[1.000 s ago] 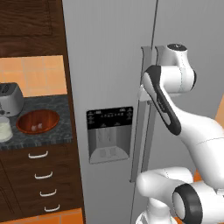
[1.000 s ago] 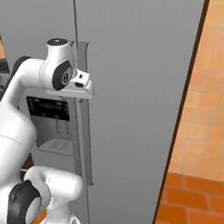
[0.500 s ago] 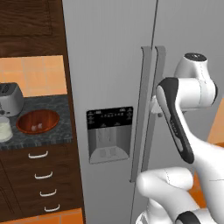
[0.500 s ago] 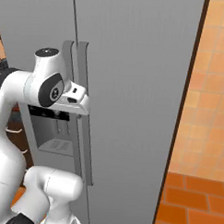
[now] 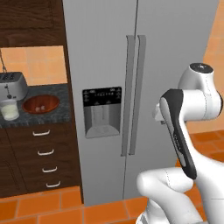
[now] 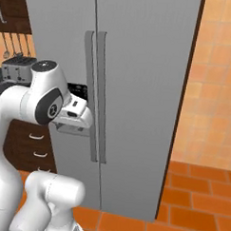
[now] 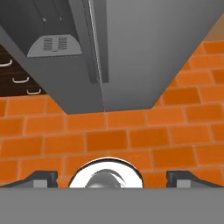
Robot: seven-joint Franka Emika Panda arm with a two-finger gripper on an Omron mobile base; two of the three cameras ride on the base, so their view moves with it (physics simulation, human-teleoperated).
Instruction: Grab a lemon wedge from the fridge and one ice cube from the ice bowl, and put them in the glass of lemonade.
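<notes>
The fridge (image 5: pixel 175 57) stands with both doors shut, its two long handles (image 6: pixel 97 97) side by side, so the lemon wedge is hidden. On the dark counter to its left sit the ice bowl (image 5: pixel 40 103) and, further left, the glass of lemonade (image 5: pixel 8 109). My gripper (image 6: pixel 71 130) hangs in front of the fridge, right of the handles and apart from them, pointing down at the floor. In the hand view my gripper (image 7: pixel 112 177) is open, with both fingertips (image 7: pixel 41 177) far apart and nothing between them.
A black dispenser panel (image 5: pixel 101 111) is set in the left fridge door. A toaster (image 5: pixel 11 85) stands behind the glass, above dark drawers (image 5: pixel 43 153). Orange tile floor (image 7: pixel 131 131) lies in front of the fridge, and an orange tiled wall (image 6: pixel 214 83) rises to its right.
My hand has left the fridge handle, drawn back and dropped lower. The jaws have opened wide. The base views have shifted a little. The fridge doors stay shut.
</notes>
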